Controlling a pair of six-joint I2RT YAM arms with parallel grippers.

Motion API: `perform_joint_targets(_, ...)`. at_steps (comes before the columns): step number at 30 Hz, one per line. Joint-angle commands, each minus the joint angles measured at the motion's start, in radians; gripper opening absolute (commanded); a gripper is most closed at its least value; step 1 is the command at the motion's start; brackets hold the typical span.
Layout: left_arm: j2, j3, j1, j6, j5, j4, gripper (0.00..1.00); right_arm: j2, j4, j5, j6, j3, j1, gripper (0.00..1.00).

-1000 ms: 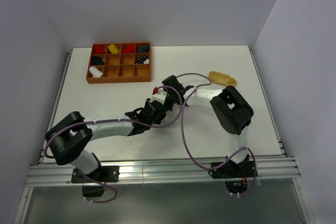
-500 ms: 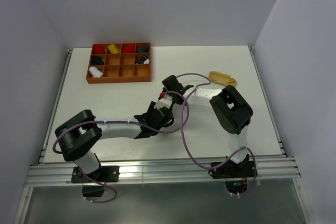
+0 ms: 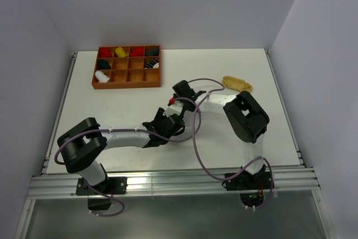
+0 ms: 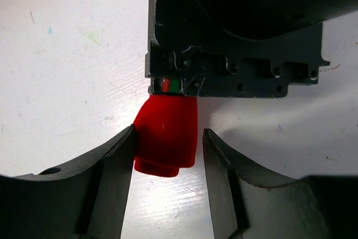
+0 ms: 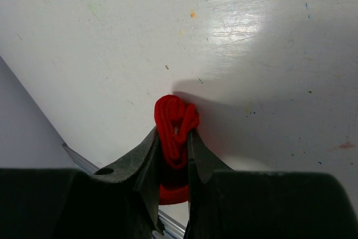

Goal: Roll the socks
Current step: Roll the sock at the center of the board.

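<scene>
The rolled red fabric sock (image 5: 176, 124) is a tight bundle, pinched between the two dark fingers of the right pincer (image 5: 175, 138), which is closed on it. One end of the roll pokes out past the fingertips, over the white counter (image 3: 112, 104). Whether the roll touches the surface I cannot tell.

In the left wrist view the same sock hangs below the right pincer's dark body. It sits between the fingers (image 4: 114, 172) of the left pincer (image 4: 169, 132), which stands open around it. One finger is right at the sock's side, and a sliver of counter shows between the sock and the other finger.

From above, the two pincers meet near the middle of the counter, with the red sock a small spot between them.

A plain tan-yellow fabric sock (image 3: 237, 83) lies flat and unrolled well apart, toward the far right of the counter.

At the far left stands a brown wooden compartment tray (image 3: 126, 86). Several of its cells hold small bundles in white, yellow, red and dark colours.
</scene>
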Motion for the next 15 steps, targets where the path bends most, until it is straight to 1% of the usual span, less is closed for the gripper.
perform_joint_targets(1,0.029,0.034,0.019,-0.027,-0.004,-0.026,0.56,0.018,-0.049,0.014,-0.024,0.023,0.001,0.0)
perform_joint_targets(10,0.124,0.079,0.064,-0.047,0.025,-0.06,0.55,0.015,-0.049,0.006,-0.032,0.021,0.001,0.0)
perform_joint_targets(15,0.164,0.087,0.071,-0.075,0.062,-0.083,0.5,0.009,-0.055,-0.005,-0.035,0.026,0.001,0.0)
